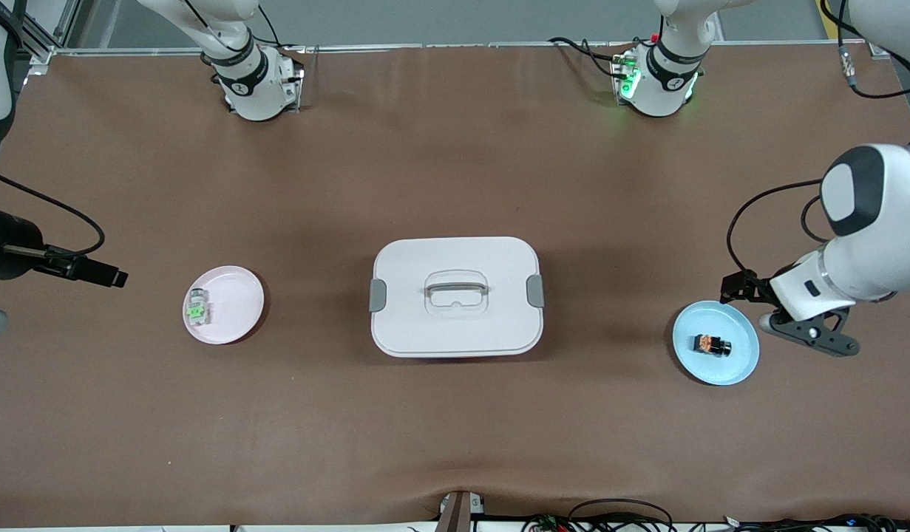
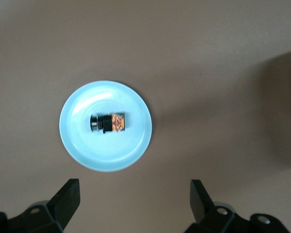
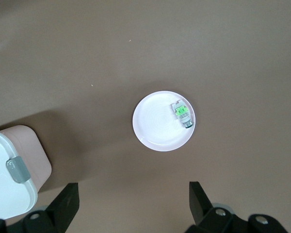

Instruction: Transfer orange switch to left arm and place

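Seemingly blk/orange switch, tiny.

Left tool and right tool hover, fingers spread wide.

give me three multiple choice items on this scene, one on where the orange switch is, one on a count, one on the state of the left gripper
1. Where does the orange switch lie?
A. on the blue plate
B. on the box lid
C. on the bare table

2. How many plates are on the table?
A. one
B. two
C. three

3. What state is the left gripper in?
A. shut on the switch
B. shut and empty
C. open and empty

Answers:
1 A, the switch rests in the middle of the blue plate.
2 B, only the blue plate and the pink plate show, one at each side of the box.
3 C, the left wrist view shows its fingers spread with nothing between them.
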`<control>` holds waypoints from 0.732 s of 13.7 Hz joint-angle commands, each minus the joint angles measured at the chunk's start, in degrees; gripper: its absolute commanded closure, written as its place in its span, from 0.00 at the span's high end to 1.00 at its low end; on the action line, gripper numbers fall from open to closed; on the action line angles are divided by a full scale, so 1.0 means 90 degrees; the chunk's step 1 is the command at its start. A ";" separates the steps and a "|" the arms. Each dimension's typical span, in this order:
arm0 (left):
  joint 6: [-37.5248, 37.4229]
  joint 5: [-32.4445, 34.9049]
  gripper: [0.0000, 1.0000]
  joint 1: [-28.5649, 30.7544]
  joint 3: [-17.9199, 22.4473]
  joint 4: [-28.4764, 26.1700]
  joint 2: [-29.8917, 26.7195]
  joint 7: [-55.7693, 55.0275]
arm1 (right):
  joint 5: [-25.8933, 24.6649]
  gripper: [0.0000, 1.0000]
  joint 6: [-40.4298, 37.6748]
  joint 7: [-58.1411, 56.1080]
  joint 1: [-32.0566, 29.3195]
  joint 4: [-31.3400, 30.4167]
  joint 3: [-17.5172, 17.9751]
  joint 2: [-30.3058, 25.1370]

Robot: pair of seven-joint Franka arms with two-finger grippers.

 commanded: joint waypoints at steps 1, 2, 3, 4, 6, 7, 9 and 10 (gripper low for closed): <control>-0.0412 -0.0113 1.00 0.0039 -0.0033 -0.0103 -0.0481 -0.0971 | -0.0092 1.00 -0.0099 -0.1051 -0.0253 -0.0188 0.0037 -0.0167; -0.0520 -0.0113 1.00 0.0039 -0.0023 -0.0093 -0.0617 -0.1283 | -0.0073 1.00 -0.0177 -0.1676 -0.0350 -0.0198 0.0037 -0.0167; -0.0734 -0.0123 1.00 0.0048 -0.0023 -0.0093 -0.0744 -0.1634 | -0.0063 1.00 -0.0245 -0.2039 -0.0438 -0.0198 0.0037 -0.0167; -0.0939 -0.0113 1.00 0.0049 -0.0023 -0.0093 -0.0862 -0.1899 | -0.0082 1.00 -0.0285 -0.2091 -0.0449 -0.0198 0.0027 -0.0187; -0.1174 -0.0113 1.00 0.0039 -0.0033 -0.0093 -0.1047 -0.2183 | -0.0111 1.00 -0.0314 -0.2150 -0.0469 -0.0237 0.0017 -0.0274; -0.1233 -0.0103 1.00 0.0029 -0.0043 -0.0083 -0.1116 -0.2233 | -0.0111 1.00 -0.0324 -0.2151 -0.0469 -0.0286 0.0017 -0.0313; -0.1312 -0.0006 1.00 0.0019 -0.0053 0.0043 -0.1146 -0.2175 | -0.0111 1.00 -0.0198 -0.2160 -0.0508 -0.0626 0.0017 -0.0508; -0.1476 0.0091 1.00 0.0010 -0.0053 0.0228 -0.1117 -0.2156 | -0.0111 1.00 -0.0110 -0.2160 -0.0508 -0.0792 0.0017 -0.0606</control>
